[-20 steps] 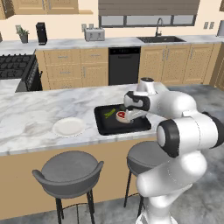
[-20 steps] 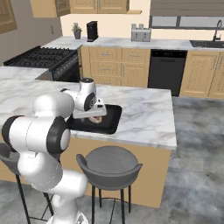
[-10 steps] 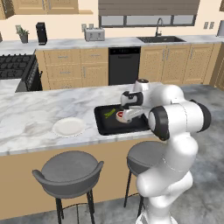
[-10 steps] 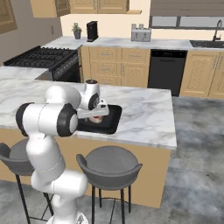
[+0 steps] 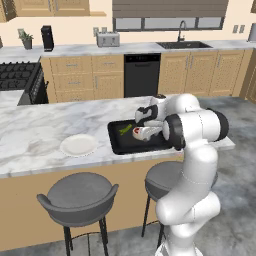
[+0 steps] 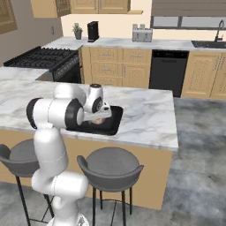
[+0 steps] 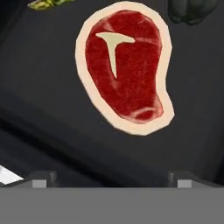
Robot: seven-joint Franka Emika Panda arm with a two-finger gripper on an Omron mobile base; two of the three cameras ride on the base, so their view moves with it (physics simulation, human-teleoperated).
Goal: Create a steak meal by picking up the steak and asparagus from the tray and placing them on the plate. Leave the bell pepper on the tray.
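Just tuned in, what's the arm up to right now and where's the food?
The arm hangs its gripper low over the black tray on the marble island. In the hand view the steak lies flat on the tray right below the open fingertips, not gripped. The asparagus and the bell pepper are also on the tray. The white plate to the tray's left has no food on it.
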